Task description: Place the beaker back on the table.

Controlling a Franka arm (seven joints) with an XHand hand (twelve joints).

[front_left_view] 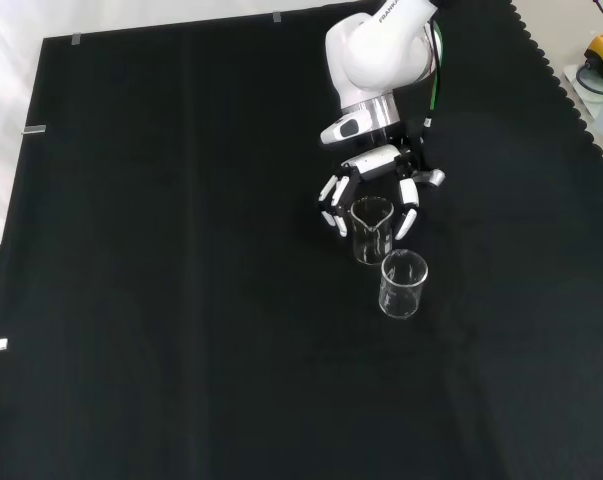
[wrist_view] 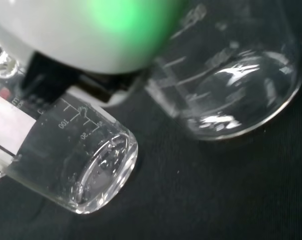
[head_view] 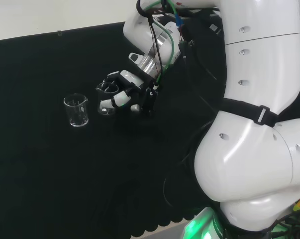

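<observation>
While my hand (front_left_view: pixel 381 185) curls around the beaker (front_left_view: pixel 371 230), I see it upright. Just beside stands another beaker (front_left_view: pixel 402 284).

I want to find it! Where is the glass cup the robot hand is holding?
In the front view the held beaker sits between the hand's fingers right of the middle, just above the other beaker.

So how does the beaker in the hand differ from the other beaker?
The held beaker sits between the curled fingers of the hand; the free beaker stands alone, untouched, on the cloth. In the front view the held one lies farther off. Both are clear glass and look empty.
</observation>
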